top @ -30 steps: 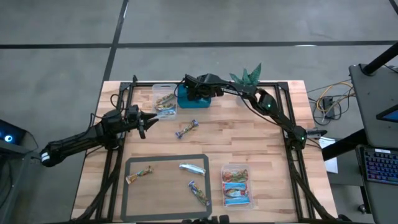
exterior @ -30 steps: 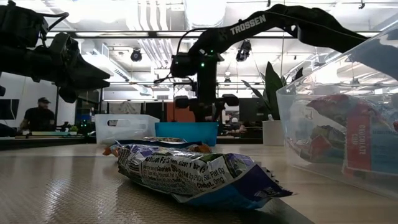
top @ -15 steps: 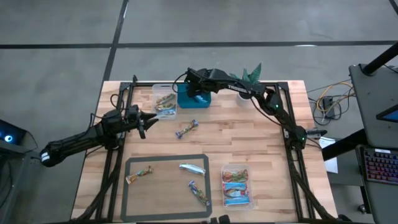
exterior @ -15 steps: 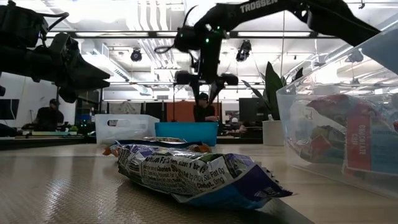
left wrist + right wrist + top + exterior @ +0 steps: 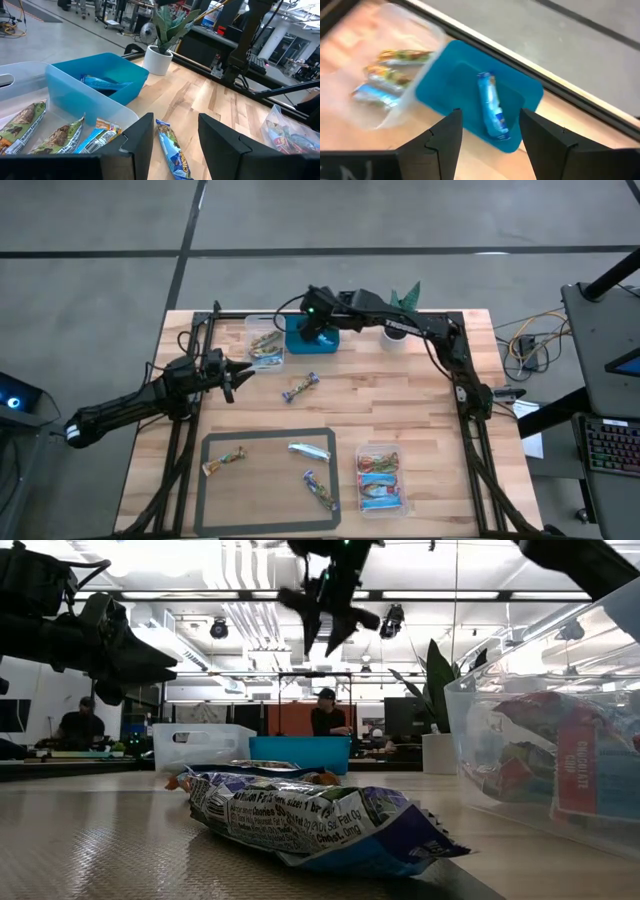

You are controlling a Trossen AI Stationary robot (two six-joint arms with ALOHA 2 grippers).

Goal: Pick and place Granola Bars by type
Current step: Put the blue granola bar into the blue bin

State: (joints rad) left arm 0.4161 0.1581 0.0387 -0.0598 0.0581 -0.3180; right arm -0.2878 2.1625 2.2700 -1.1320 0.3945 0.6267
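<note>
My right gripper [image 5: 318, 317] hangs open and empty, high above the teal bin [image 5: 310, 338]; one bright blue bar [image 5: 492, 106] lies flat in the bin. My left gripper [image 5: 243, 372] waits open above the table's left side. It points at a blue-and-brown bar [image 5: 300, 387] lying on the wood, seen between its fingers in the left wrist view [image 5: 170, 150]. Three more bars lie on the grey mat: a green-brown one [image 5: 225, 458], a silvery one [image 5: 309, 450] and a blue one [image 5: 320, 490]. In the low view the right gripper [image 5: 330, 630] sits near the picture's top.
A clear tub [image 5: 265, 340] left of the teal bin holds several bars. A second clear tub [image 5: 381, 478] at the near right holds more. A plant in a white pot [image 5: 395, 330] stands right of the bin. The dark-edged mat [image 5: 205, 480] lies near. People stand in the room beyond.
My right gripper has risen from just above the teal bin's rim to well above it, staying over the bin. The left arm and the bars on the table have kept still.
</note>
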